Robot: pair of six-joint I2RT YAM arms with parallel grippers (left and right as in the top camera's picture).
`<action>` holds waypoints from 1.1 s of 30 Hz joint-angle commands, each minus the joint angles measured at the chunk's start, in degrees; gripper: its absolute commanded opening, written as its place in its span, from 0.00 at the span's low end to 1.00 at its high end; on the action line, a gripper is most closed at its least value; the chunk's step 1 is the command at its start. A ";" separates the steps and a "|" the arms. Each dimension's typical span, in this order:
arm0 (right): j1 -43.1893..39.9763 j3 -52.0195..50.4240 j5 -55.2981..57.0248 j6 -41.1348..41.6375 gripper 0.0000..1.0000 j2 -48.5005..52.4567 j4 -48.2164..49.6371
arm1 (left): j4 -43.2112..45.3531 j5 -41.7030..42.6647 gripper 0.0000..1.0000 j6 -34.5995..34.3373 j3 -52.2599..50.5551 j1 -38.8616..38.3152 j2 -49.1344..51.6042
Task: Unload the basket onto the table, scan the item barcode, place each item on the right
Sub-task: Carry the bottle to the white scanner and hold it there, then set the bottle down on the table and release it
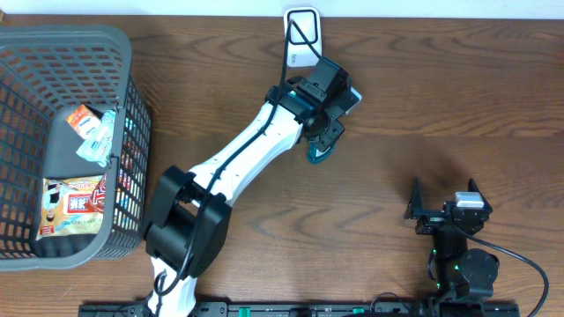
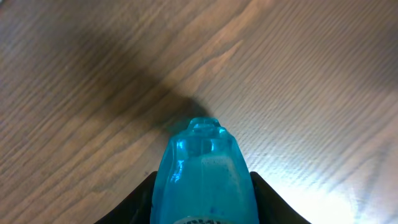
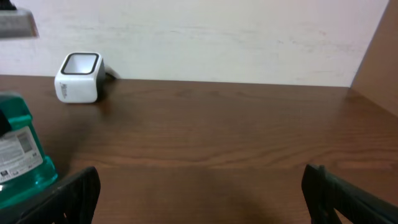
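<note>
A translucent teal bottle point(image 2: 202, 168) fills the foreground of the left wrist view. It is clamped between the dark fingers point(image 2: 144, 202) of the left end effector point(image 2: 204, 214), which is partly closed around its body. Beyond its tip lies the brown wooden counter point(image 2: 298, 74). In the right wrist view, the right end effector point(image 3: 200, 198) is spread wide and empty, and the bottle's white label shows at that view's left edge. Farther back, a white barcode scanner point(image 3: 78, 78) rests by the wall. Overhead, a grey mesh basket point(image 1: 130, 167) holding snack packets point(image 1: 75, 202) sits at the counter's left edge.
</note>
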 commanded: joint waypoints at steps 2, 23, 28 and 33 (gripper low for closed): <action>0.20 -0.07 -0.31 -0.46 0.99 -0.26 -0.22 | 0.35 -0.96 0.34 2.84 1.20 0.17 0.76; 0.20 -0.07 -0.31 -0.46 0.99 -0.26 -0.22 | -1.66 -0.98 0.90 10.25 1.22 0.15 -0.24; 0.20 -0.07 -0.31 -0.46 0.99 -0.26 -0.22 | -3.50 -0.94 1.00 10.01 1.22 0.15 -5.09; 0.20 -0.07 -0.31 -0.46 0.99 -0.26 -0.22 | -5.79 -0.96 0.98 9.62 1.22 0.17 -13.31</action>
